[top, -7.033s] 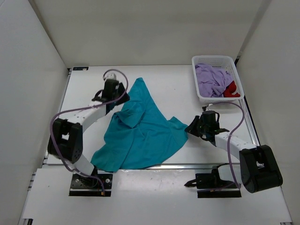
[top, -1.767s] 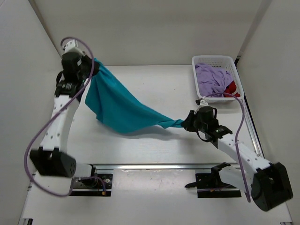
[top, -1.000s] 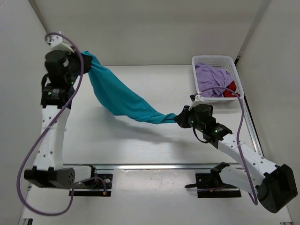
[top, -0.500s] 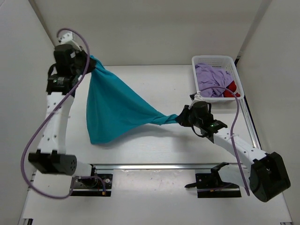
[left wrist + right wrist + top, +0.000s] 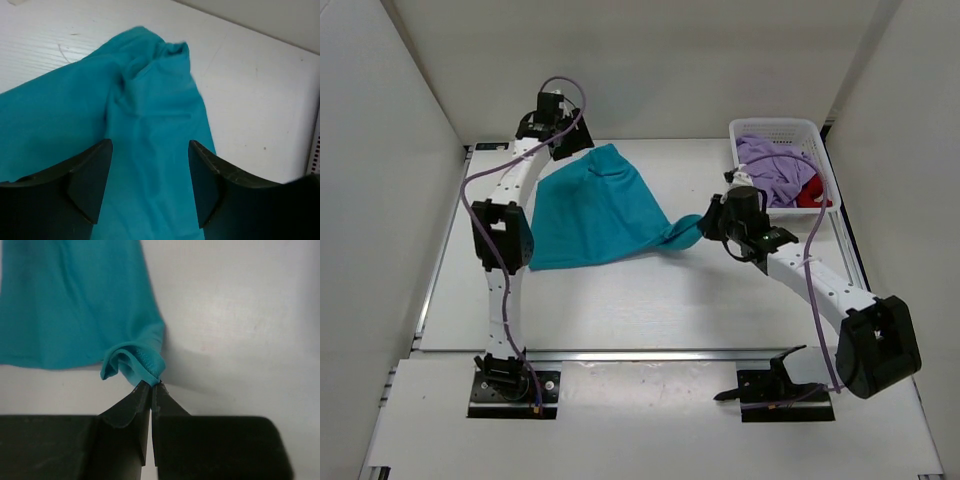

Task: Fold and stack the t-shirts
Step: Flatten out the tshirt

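Teal t-shirt [image 5: 595,205]: lies on the far left half of the counter [image 5: 650,290]. Most of it is spread flat. Its far corner is bunched into small folds, and its right end narrows to a tip.

Left tool [image 5: 150,146]: the jaws stand wide apart with nothing between them. It hovers over the bunched far corner of the teal t-shirt. In the wrist view the cloth lies below the gap, clear of both fingers [image 5: 90,175].

Left arm: reaches out to the far edge of the counter and runs along the left side of the cloth.

Right tool [image 5: 151,385]: the jaws are pressed together on a rolled hem at the right tip of the teal t-shirt. The pinched fold curls up just ahead of the fingertips. The rest of the cloth fans away from them to the left.

Shirt tip at the right tool: lifted a little off the counter, with a shadow under it. The cloth slopes down from there to the flat part.

Basket [image 5: 752,208]: white lattice, at the far right corner of the counter. The right tool is near its near left corner but not touching it.

Lavender t-shirt [image 5: 770,165]: crumpled inside the basket, filling most of it.

Red t-shirt [image 5: 813,192]: a small patch shows at the near right of the basket, beside the lavender t-shirt.

Between the tools: the teal t-shirt spans the whole stretch from the left tool to the right tool, and only the right tool grips it.
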